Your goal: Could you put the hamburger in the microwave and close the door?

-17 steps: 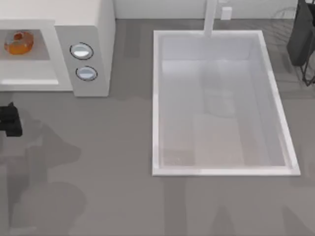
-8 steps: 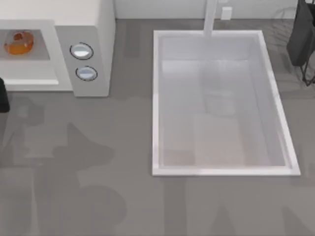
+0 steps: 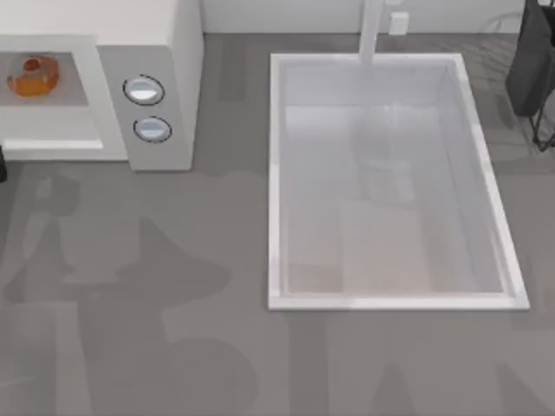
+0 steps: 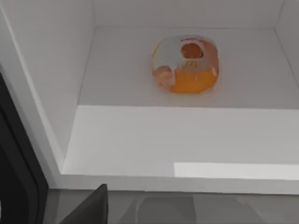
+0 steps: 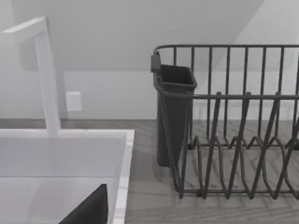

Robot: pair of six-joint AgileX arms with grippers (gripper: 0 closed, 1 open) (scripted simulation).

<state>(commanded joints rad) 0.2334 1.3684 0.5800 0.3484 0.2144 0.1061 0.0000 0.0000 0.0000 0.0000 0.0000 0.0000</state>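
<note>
Overhead, microwave [image 3: 147, 52]: at the table's far left corner, white, its grey cavity open to the camera.
Overhead, hamburger [image 3: 33, 75]: inside the cavity, on its floor, orange-brown with a pale top.
Overhead, dials [image 3: 143, 89]: two round silver ones, one above the other on the side panel, to the right of the cavity.
Overhead, left arm: a dark sliver [image 3: 2, 165] at the picture's left edge, just in front of the microwave; too little of it shows to tell which part it is.
Overhead, sink [image 3: 273, 173]: white basin, well to the right of the microwave, with a faucet [image 3: 371, 30] at its far rim.
Overhead, rack [image 3: 531, 61]: dark, at the far right corner, past the sink.
Left wrist, left gripper [image 4: 88, 210]: a dark wedge just outside the cavity's front lip; how wide its grip stands, I cannot tell.
Left wrist, hamburger [image 4: 186, 64]: ahead of the gripper, deep in the cavity near the back wall, resting flat, apart from both side walls and from the gripper.
Left wrist, dark panel [image 4: 16, 168]: beside the gripper at the cavity's mouth; what it is, I cannot tell.
Right wrist, right gripper [image 5: 88, 210]: a dark wedge over the sink's [image 5: 122, 177] corner, parked; its grip, I cannot tell.
Right wrist, rack [image 5: 233, 140]: wire, ahead of the gripper, beside the sink, with a dark cup [image 5: 174, 112] hung on its end.
Right wrist, faucet [image 5: 46, 79]: upright, behind the sink's rim.
</note>
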